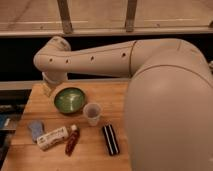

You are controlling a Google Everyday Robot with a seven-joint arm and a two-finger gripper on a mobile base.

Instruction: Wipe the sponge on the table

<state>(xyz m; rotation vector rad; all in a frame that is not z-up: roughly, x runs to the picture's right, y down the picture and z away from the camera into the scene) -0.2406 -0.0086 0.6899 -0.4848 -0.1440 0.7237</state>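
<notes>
The sponge [35, 130] lay at the worktop's [111, 96] lower left, long axis roughly up-down in frame. The hand [46, 89] hung higher in the frame, at upper left; open or closed, I could not tell.

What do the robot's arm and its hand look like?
The arm is cream-white: a smooth, thick, rounded shell with a row of small dark holes along its side. No cables show. The hand, equally pale, hangs below the rounded joint over the back corner of the table, at the picture's left; little of it shows.
</notes>
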